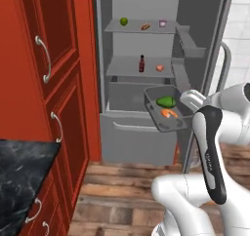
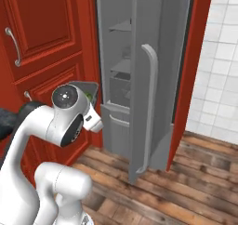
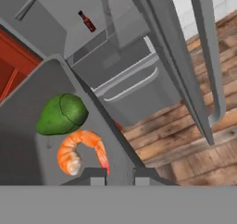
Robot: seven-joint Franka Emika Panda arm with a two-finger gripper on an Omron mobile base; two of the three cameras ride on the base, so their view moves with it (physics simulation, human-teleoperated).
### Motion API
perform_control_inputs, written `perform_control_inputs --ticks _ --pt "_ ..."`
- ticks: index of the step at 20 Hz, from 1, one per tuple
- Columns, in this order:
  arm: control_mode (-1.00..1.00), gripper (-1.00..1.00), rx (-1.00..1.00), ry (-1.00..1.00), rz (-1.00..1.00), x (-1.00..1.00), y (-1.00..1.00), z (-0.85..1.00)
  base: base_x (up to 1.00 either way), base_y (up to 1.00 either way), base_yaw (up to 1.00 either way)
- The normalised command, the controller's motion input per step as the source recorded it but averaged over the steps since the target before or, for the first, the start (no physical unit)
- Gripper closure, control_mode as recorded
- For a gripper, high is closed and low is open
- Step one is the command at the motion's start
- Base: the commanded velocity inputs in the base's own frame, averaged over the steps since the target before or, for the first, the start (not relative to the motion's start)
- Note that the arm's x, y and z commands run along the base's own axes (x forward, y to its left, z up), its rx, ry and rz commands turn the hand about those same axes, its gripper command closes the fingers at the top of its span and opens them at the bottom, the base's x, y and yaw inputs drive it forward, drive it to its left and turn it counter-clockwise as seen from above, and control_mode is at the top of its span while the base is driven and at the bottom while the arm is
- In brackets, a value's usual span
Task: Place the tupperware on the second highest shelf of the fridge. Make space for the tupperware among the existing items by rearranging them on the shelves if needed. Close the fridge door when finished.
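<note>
The end effector (image 3: 118, 174) pinches the near rim of the tupperware (image 1: 166, 109), a grey tray that carries an avocado (image 3: 61, 114) and a shrimp (image 3: 79, 150). The tray hangs in the air in front of the open fridge (image 1: 146, 10), at the height of the drawer box (image 1: 127, 97), so it is lower than the second highest shelf (image 1: 124, 67).

The grasp is on one edge only, so I judge the tray can tilt and the food can slide out if the arm lifts fast. The tray must also rise before it goes in; otherwise its far edge can hit the shelf front.

On this shelf a dark bottle (image 1: 142, 63) stands near the middle and a small orange fruit (image 1: 159, 68) lies to the right of it. The tray looks wide, so it may push the bottle over. The top shelf holds a lime (image 1: 124, 21), a hot dog (image 1: 145, 27) and a pink cup (image 1: 162, 23). The fridge door (image 2: 155, 56) stands open on the right, close to the arm, and red cabinets (image 1: 44, 59) limit the left side.
</note>
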Motion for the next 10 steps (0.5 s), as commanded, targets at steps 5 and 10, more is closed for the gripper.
perform_control_inputs --ticks 5,10 --pt "1.00 1.00 0.00 0.00 0.00 0.00 0.00 0.00 0.00 0.71 -0.25" --pt "1.00 1.00 0.00 0.00 0.00 0.00 0.00 0.00 0.22 0.19 -0.21"
